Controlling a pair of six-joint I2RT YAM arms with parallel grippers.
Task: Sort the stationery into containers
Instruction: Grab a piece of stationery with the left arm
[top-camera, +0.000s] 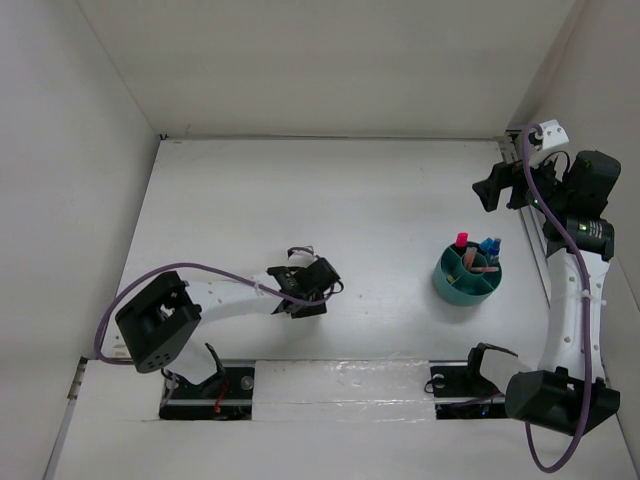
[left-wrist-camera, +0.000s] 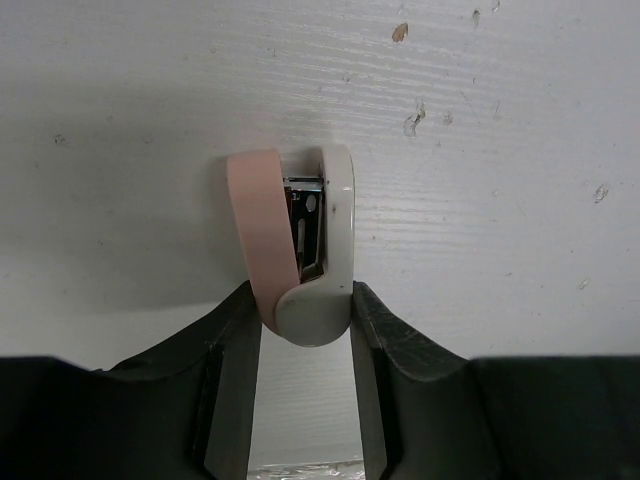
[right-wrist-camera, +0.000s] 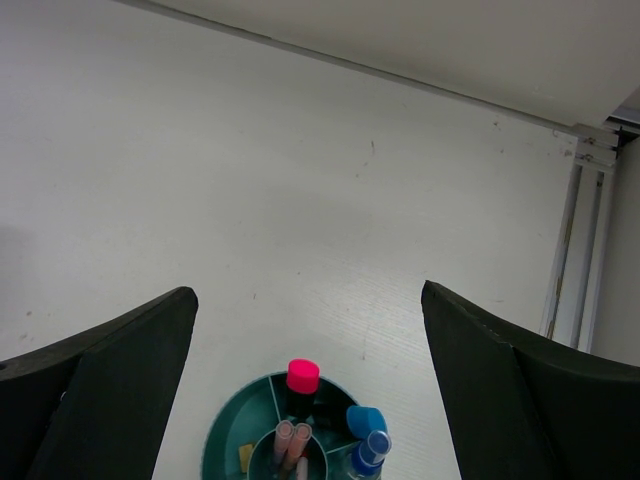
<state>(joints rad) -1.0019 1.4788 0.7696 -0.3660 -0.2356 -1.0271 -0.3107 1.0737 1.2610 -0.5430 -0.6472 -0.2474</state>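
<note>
A pinkish stapler (left-wrist-camera: 290, 240) with a cream body lies on the white table. My left gripper (left-wrist-camera: 303, 300) is shut on its rounded hinge end, and a finger (left-wrist-camera: 235, 330) presses each side. From above, the left gripper (top-camera: 305, 288) covers the stapler. The round teal container (top-camera: 448, 285) stands at the right. It holds a pink-capped highlighter (right-wrist-camera: 302, 376), a blue-capped highlighter (right-wrist-camera: 364, 420), a blue-capped bottle (right-wrist-camera: 374, 446), thin pink pens (right-wrist-camera: 291, 437) and a tan eraser (right-wrist-camera: 245, 457). My right gripper (right-wrist-camera: 308, 295) hangs open above and behind the container (right-wrist-camera: 225, 440), holding nothing.
White walls close in the table on the left, back and right. A metal rail (right-wrist-camera: 580, 250) runs along the right edge. The arm bases (top-camera: 205, 385) sit at the near edge.
</note>
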